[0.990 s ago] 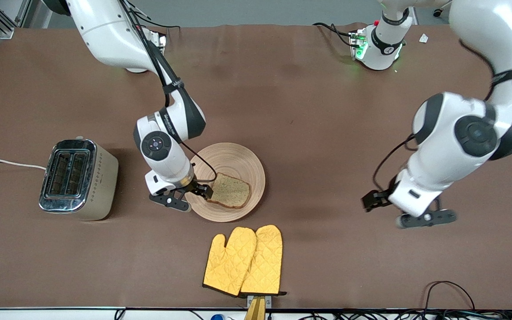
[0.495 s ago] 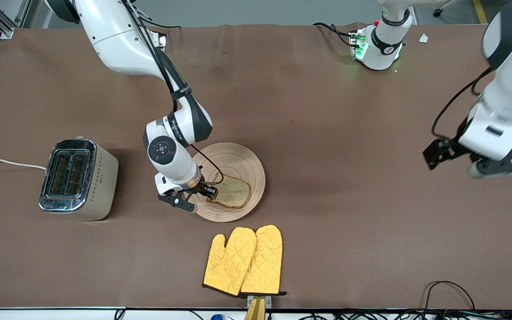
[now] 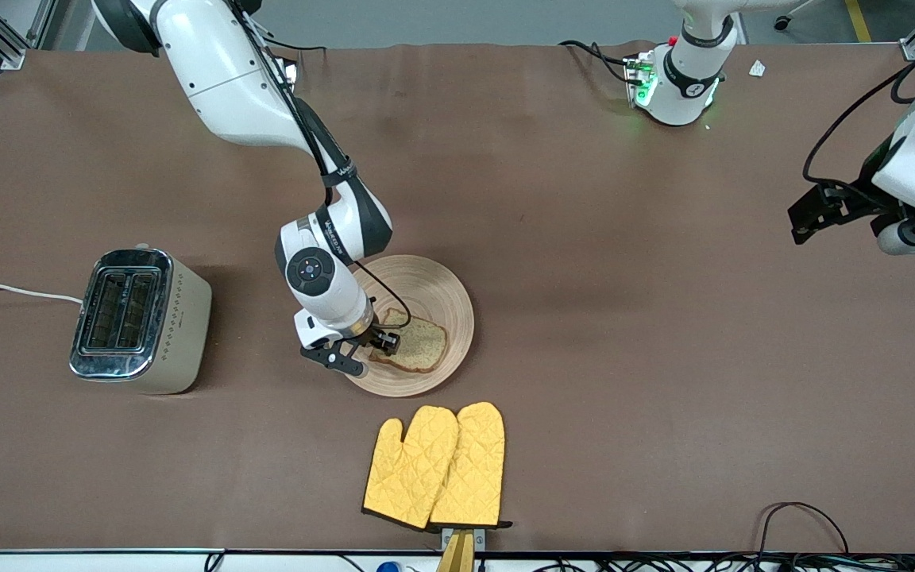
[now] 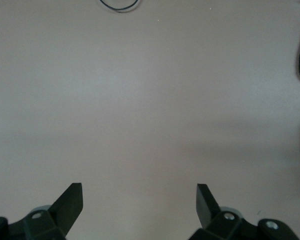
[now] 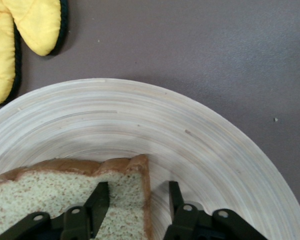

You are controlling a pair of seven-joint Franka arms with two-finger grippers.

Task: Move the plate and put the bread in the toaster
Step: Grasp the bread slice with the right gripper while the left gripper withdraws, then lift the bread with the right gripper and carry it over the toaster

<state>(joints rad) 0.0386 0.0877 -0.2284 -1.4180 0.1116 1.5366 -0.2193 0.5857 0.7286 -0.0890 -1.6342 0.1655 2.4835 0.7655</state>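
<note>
Fingers (image 5: pixel 97 200) straddle the bread's (image 5: pixel 50 192) crust corner.

Table (image 3: pixel 584 318): toaster (image 3: pixel 140 318), plate (image 3: pixel 434 290), mitts (image 3: pixel 435 465).

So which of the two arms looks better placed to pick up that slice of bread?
The right one. Its claw is down at the plate, open, with a finger on either side of the bread's edge. The left claw hangs open over bare table near the left arm's end.
</note>
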